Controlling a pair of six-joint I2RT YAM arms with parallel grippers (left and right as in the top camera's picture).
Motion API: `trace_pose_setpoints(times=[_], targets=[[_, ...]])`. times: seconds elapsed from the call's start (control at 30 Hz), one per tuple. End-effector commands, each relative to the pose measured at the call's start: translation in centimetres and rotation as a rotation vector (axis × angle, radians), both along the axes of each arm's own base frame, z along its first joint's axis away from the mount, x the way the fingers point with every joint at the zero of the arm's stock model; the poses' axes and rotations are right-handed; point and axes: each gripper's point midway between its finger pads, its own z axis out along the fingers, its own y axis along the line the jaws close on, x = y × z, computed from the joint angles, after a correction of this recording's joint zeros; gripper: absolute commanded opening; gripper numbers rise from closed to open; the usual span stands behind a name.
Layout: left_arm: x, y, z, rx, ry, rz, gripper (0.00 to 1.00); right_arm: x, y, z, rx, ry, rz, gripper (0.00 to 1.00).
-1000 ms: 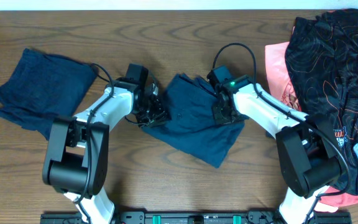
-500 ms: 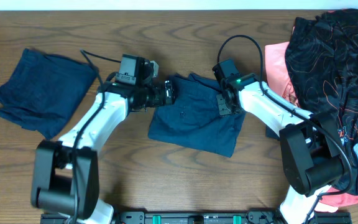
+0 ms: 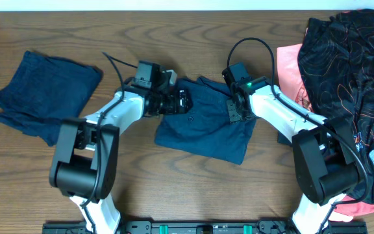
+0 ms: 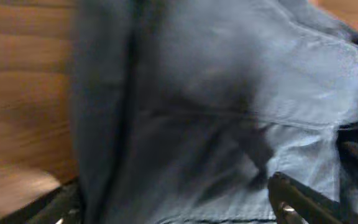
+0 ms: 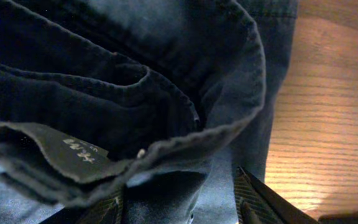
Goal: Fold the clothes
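Observation:
A dark navy garment lies folded at the table's middle. My left gripper is at its upper left edge and stands open. In the left wrist view the fingers are far apart, with navy cloth filling the space under them. My right gripper is open over the garment's upper right edge. A hemmed fold with a label lies between its fingers. More clothes lie at the right: a black orange-swirl piece on a salmon-pink piece.
A second navy piece lies folded at the far left. The heap at the right reaches the table's right edge. Bare wooden table shows in front of the middle garment and behind it.
The middle garment went from a crumpled diagonal shape to a flatter fold. My left gripper moved up from its lower left corner to its upper left edge. Both grippers opened.

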Motion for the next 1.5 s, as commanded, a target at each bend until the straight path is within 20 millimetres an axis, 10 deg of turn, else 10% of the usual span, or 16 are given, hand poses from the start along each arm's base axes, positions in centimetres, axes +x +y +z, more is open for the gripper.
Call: trace_pose_setpoints(times=[0.0, 0.1, 0.17, 0.37, 0.5, 0.67, 0.83, 1.1, 1.27, 1.33, 1.43, 1.47], targets=[[-3.0, -2.4, -3.0, -0.036, 0.112, -0.09, 0.79, 0.1, 0.2, 0.8, 0.013, -0.005, 0.012, 0.56], [-3.8, -3.6, -3.4, -0.03, 0.112, -0.136, 0.53, 0.0, 0.1, 0.8, 0.013, -0.003, 0.011, 0.56], [-3.6, -3.9, -3.2, -0.023, 0.083, -0.152, 0.06, 0.0, 0.1, 1.0, 0.014, -0.007, 0.01, 0.56], [0.1, -0.8, -0.3, 0.051, -0.031, -0.038, 0.06, 0.4, -1.1, 4.5, 0.003, -0.073, -0.055, 0.57], [4.2, 4.2, 5.2, 0.078, -0.169, 0.111, 0.06, 0.9, -2.3, 8.9, 0.042, -0.166, -0.084, 0.58], [8.2, 13.0, 14.8, 0.06, -0.39, 0.328, 0.06, 0.7, -4.4, 13.6, 0.09, -0.269, -0.126, 0.59], [8.3, 23.4, 20.7, 0.098, -0.534, 0.555, 0.06, -0.1, -5.7, 15.2, 0.124, -0.28, -0.161, 0.58], [3.1, 38.4, 17.9, 0.212, -0.397, 0.91, 0.06, -0.8, -6.1, 14.9, 0.12, -0.249, -0.167, 0.58], [-0.4, 42.9, 14.0, 0.218, -0.246, 1.036, 0.06, -0.9, -6.1, 14.9, 0.121, -0.245, -0.167, 0.58], [-1.3, 43.8, 12.8, 0.213, -0.203, 1.063, 0.16, -1.0, -6.1, 14.9, 0.12, -0.242, -0.167, 0.58], [-1.9, 44.4, 12.0, 0.209, -0.172, 1.082, 0.9, -1.1, -6.1, 14.8, 0.117, -0.236, -0.166, 0.58], [-1.9, 44.4, 12.0, 0.207, -0.171, 1.082, 0.98, -1.1, -6.1, 14.8, 0.116, -0.235, -0.166, 0.58]])
